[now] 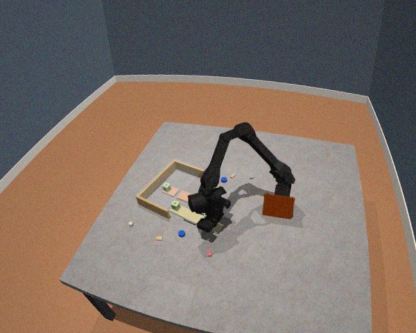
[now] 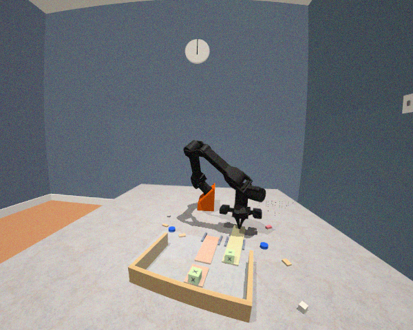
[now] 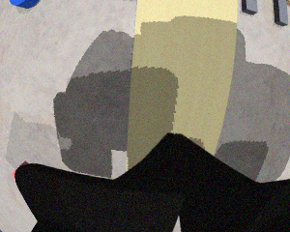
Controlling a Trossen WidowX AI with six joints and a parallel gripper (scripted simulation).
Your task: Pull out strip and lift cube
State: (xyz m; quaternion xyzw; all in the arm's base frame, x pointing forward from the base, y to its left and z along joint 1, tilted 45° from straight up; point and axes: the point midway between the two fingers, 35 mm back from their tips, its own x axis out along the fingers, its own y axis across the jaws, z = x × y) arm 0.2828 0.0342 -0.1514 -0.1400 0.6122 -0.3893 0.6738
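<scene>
The yellow strip (image 1: 188, 214) (image 2: 236, 241) (image 3: 184, 10) is in one piece and carries a green cube (image 1: 175, 205) (image 2: 229, 256) with dark X marks at its far end. The salmon strip is split by a gap: a longer piece (image 1: 184, 195) (image 2: 207, 250) lies apart from a short piece (image 2: 204, 271), which bears another green X-marked cube (image 1: 166, 186) (image 2: 195, 273). My gripper (image 2: 239, 227) (image 3: 173, 140) is shut with nothing between its fingers. Its tips point down at the yellow strip's near end; whether they touch it is hard to tell. In the top view the arm hides them.
A wooden wall (image 1: 150, 207) (image 2: 188, 293) encloses the cubes on three sides, open towards the arm's base. Low grey rails (image 2: 204, 236) (image 3: 280, 12) flank the strips. Blue discs (image 1: 181, 233) (image 2: 263, 245), a red block (image 1: 209, 252) (image 2: 268, 226) and a white cube (image 1: 130, 224) (image 2: 303, 306) lie outside.
</scene>
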